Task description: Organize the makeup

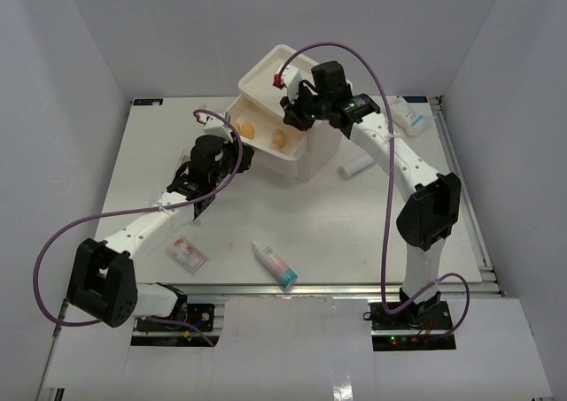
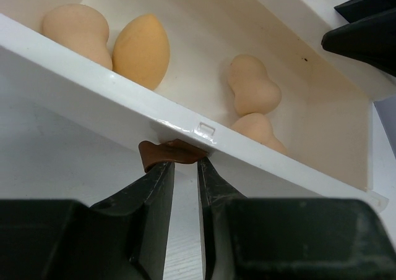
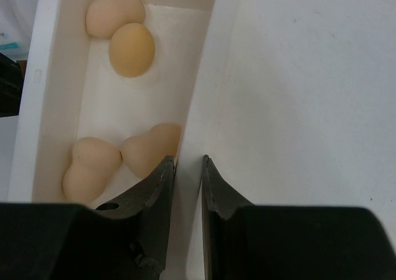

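Observation:
The cream box's [image 1: 288,73] top drawer [image 1: 266,153] is pulled out and holds several tan sponges [image 1: 248,129], seen close in the left wrist view [image 2: 141,48] and the right wrist view [image 3: 131,48]. My left gripper [image 1: 241,156] is part open at the drawer's brown handle [image 2: 162,152], its fingertips [image 2: 162,169] around it under the drawer's white front wall [image 2: 93,88]. My right gripper [image 1: 291,111] is shut on the box's top edge [image 3: 198,107] above the drawer. The white tube [image 1: 356,166], the white bottle with teal cap [image 1: 275,266] and a sachet [image 1: 188,254] lie on the table.
More sachets [image 1: 409,115] lie at the table's back right corner. The white table [image 1: 354,233] has grey walls on three sides. The bottle lies close to the table's near edge between the two arm bases.

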Tool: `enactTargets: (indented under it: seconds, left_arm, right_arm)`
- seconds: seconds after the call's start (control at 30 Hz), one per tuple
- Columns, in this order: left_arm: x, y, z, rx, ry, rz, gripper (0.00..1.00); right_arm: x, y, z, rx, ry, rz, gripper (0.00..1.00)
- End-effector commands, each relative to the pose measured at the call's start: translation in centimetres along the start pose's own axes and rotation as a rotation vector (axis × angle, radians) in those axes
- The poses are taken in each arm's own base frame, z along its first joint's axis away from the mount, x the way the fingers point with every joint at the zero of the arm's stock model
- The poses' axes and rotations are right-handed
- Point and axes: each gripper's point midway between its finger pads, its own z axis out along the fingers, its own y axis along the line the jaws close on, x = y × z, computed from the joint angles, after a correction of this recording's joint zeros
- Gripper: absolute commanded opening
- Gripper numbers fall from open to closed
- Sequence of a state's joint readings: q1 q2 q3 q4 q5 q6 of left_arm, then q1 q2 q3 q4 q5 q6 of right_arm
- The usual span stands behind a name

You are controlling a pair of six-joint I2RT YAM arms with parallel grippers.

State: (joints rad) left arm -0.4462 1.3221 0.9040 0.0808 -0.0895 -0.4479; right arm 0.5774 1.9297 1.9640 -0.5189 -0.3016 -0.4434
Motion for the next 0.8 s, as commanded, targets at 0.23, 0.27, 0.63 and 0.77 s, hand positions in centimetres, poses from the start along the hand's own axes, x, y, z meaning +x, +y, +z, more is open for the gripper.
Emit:
enactTargets:
  seconds: [0.23, 0.27, 0.63, 0.77]
  left_arm:
    - [-8.0, 3.0, 3.3, -0.099, -0.196, 0.03, 0.29]
    - [-8.2, 2.9, 3.3, -0.095, -0.199, 0.033, 0.29]
    - [-6.6, 4.0, -1.5, -0.091, -0.273, -0.026, 0.37]
    - [-6.5, 4.5, -3.7, -0.104, -0.314, -0.041, 0.44]
  right_arm:
    - [0.1, 8.0, -0.8, -0.296, 0.025, 0.049, 0.08]
    - [0.1, 7.9, -0.8, -0.293, 0.026, 0.05, 0.08]
    - [0.2, 4.7, -1.6, -0.204, 0.028, 0.065, 0.09]
    - [0.6, 3.3, -2.5, -0.192, 0.019, 0.075, 0.09]
